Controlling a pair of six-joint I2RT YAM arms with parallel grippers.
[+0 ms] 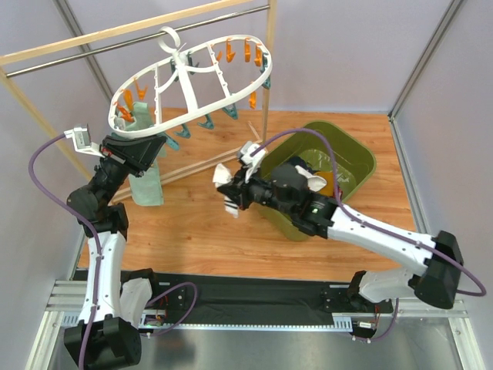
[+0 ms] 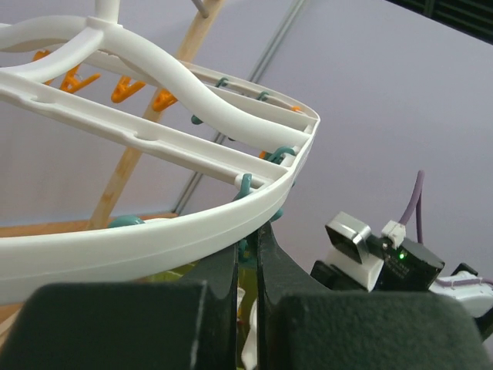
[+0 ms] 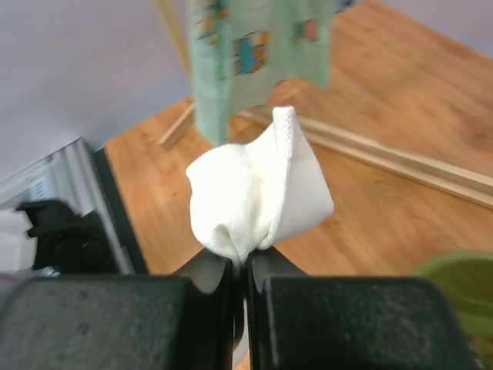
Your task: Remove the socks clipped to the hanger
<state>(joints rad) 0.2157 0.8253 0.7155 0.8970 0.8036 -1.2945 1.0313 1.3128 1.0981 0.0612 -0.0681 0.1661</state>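
currently on record, every place given against the hanger:

- hanger (image 1: 192, 73): white plastic oval with crossbars, hung by its top hook from the rail (image 1: 139, 42).
- orange clips (image 1: 246, 52): along the hanger's far rim and at its left end.
- teal clips (image 1: 208, 123): dangling under the hanger's near rim.
- mint sock (image 1: 145, 173): printed, hanging straight down below the hanger's left end, partly behind the left arm.
- left gripper (image 2: 248, 235): at the hanger's near left rim, fingers pressed together, tips right under the rim beside a teal clip hook; cannot tell whether anything is pinched between them.
- right gripper (image 3: 245, 258): below and right of the hanger's near rim, apart from it, clamped tight on the white sock (image 3: 258, 193).
- white sock: bunched, free of the hanger, sticking out past the fingertips.
- green bin (image 1: 362, 166): on the wooden floor (image 1: 231, 247), right of the hanger, behind the right arm.
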